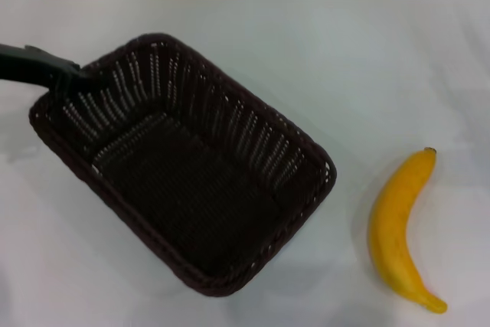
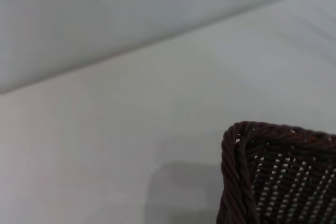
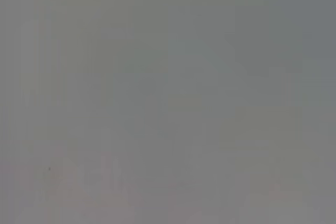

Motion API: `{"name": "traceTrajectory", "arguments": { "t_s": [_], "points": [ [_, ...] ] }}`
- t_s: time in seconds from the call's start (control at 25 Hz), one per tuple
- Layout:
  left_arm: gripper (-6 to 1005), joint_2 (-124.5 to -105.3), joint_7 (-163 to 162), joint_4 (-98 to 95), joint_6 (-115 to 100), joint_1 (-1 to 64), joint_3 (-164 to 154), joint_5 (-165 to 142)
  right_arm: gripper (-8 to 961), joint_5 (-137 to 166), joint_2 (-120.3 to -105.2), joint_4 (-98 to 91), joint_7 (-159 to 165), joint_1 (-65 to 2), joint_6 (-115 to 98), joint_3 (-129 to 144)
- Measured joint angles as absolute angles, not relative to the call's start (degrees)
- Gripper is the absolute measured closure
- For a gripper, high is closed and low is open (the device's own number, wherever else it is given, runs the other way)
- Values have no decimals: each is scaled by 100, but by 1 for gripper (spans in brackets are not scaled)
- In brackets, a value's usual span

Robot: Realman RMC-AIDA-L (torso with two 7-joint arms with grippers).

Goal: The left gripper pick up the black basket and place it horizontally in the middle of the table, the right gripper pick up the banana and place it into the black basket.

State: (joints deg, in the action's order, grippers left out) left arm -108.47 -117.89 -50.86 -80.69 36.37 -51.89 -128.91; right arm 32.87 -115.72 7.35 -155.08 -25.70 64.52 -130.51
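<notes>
- A corner of the basket [image 2: 278, 182] is showing at one edge of the view, its braided dark rim curving round.
- Inside the rim, the woven wall is letting light through small gaps in the slats.
- The white table [image 2: 131, 140] is filling most of the view, running back to a pale wall [image 2: 105, 19].
- A soft grey shadow is lying on the table just beside the basket corner.
- No gripper fingers are showing here.
</notes>
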Motion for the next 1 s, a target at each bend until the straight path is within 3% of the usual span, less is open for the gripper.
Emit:
{"name": "traceTrajectory", "arguments": {
  "t_s": [0.16,0.32,1.0],
  "points": [
    [793,-11072,-12295,-5860,-8215,3409,-5137,-12768,85,3272,-11550,739,-15503,-2533,6508,-13066],
    [783,-11171,-12808,-6195,-8324,3318,-5142,-12396,85,3268,-11533,815,-15512,-2480,6520,-13078],
    [745,-11301,-15308,-6474,-8251,3291,-4905,-12354,85,3260,-11488,1126,-15551,-2237,6654,-13087]
  ]
}}
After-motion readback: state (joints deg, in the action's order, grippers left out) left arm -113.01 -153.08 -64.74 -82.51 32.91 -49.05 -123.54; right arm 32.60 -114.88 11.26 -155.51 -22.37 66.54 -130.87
